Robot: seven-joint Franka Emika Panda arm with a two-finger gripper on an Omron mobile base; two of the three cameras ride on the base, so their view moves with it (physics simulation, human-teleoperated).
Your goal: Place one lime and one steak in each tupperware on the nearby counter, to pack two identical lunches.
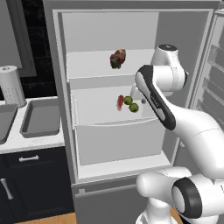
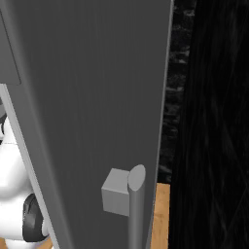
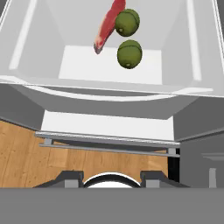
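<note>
Inside the open fridge's white drawer (image 1: 113, 124) lie two green limes (image 1: 127, 100) (image 1: 134, 107) and a flat red steak (image 1: 120, 102). In the hand view the steak (image 3: 106, 26) leans against the farther lime (image 3: 127, 22), and the nearer lime (image 3: 129, 54) sits just below it. My gripper (image 3: 111, 179) is open and hangs above and in front of the drawer, well short of the limes, with nothing between its fingers. A brown-red steak (image 1: 118, 58) rests on the shelf above. A grey tupperware (image 1: 41, 118) stands on the white counter (image 1: 30, 142) at the left.
The fridge door (image 2: 97, 97) with its bar handle (image 2: 136, 209) stands open at the right. A paper towel roll (image 1: 11, 85) stands on the counter behind a grey basin (image 1: 4, 122). Black cabinet fronts (image 1: 30, 183) sit below. Wooden floor (image 3: 26, 153) shows under the drawer.
</note>
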